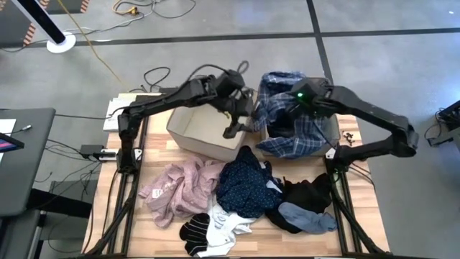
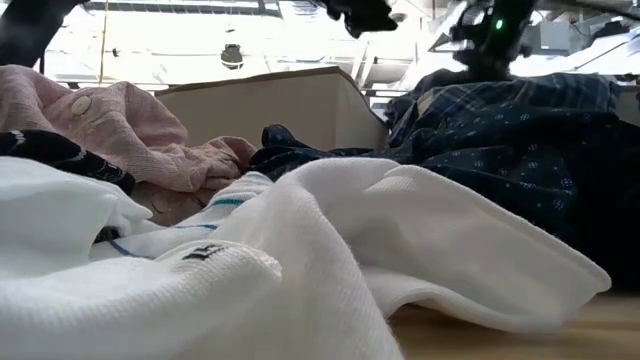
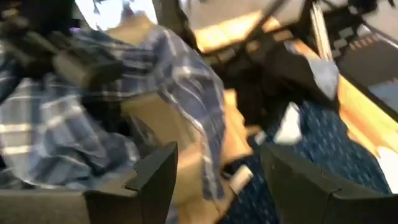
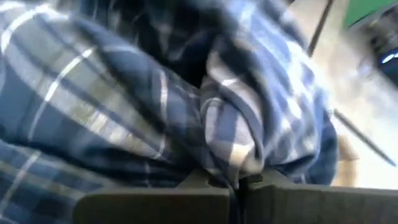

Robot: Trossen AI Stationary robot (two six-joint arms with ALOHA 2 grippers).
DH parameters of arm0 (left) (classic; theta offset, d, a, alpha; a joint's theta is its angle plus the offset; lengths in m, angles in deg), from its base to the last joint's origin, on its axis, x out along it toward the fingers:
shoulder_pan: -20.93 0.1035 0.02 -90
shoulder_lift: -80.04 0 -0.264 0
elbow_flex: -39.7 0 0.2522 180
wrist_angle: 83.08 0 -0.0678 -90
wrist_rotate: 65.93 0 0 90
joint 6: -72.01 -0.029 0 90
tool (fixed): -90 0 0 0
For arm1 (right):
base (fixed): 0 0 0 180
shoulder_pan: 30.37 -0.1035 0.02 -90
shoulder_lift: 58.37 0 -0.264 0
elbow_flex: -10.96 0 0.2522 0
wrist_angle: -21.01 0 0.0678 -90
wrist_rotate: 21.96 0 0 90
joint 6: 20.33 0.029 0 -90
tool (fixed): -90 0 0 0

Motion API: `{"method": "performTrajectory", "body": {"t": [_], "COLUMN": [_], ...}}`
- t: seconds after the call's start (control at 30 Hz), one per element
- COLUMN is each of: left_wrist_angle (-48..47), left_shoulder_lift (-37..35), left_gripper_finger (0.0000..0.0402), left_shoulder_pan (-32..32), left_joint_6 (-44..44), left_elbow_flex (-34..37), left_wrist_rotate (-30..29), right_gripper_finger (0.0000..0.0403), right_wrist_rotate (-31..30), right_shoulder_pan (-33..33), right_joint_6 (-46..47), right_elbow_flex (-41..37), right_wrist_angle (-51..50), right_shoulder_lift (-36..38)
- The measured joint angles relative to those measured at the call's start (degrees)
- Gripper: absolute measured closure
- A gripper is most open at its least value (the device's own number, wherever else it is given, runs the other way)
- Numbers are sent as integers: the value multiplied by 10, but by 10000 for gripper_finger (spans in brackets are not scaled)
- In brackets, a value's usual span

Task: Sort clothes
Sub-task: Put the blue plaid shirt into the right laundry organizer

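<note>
The blue-white plaid shirt [image 1: 287, 108] lies heaped over the right beige bin [image 1: 334, 137]. My right gripper [image 1: 289, 121] is down in the shirt and shut on it [image 4: 236, 180]. My left gripper [image 1: 236, 128] is open and empty [image 3: 217, 162], hanging over the right wall of the left beige bin [image 1: 194, 129], just left of the shirt. On the table's near half lie the pink top [image 1: 183, 188], a navy dotted piece [image 1: 244, 180], a black piece [image 1: 309, 193], a light blue piece [image 1: 307, 216] and the striped socks [image 1: 195, 232]. My right gripper pinches a thin bit of the plaid shirt [image 4: 233, 152] between its two shut fingers. The fingers come from above into the heap. The rest of the shirt lies slack over the right bin and its rim [image 1: 277, 147].
The two bins stand side by side at the table's far half. A white garment [image 1: 226, 224] lies by the socks at the near edge and fills the low view's foreground [image 2: 300, 260]. Bare wood shows at the table's near left and right corners.
</note>
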Motion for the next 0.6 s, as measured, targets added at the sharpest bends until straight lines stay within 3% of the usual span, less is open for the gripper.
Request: {"method": "performTrajectory", "body": {"t": [0.33, 0.5, 0.6], "left_wrist_angle": [-25, 18, 40], "left_shoulder_lift": [70, 108, 124], "left_gripper_finger": [177, 177, 177], "left_shoulder_pan": [-33, -49, -50], "left_joint_6": [-55, -36, -21], "left_elbow_flex": [0, 0, 0], "left_wrist_rotate": [-10, -196, -224], "right_gripper_finger": [383, 360, 347], "right_wrist_rotate": [137, 167, 167], "right_shoulder_pan": [67, 82, 79], "right_joint_6": [-5, -12, -12], "right_elbow_flex": [-83, -95, -96], "right_wrist_angle": [34, 49, 56], "right_shoulder_lift": [-56, -60, -53]}}
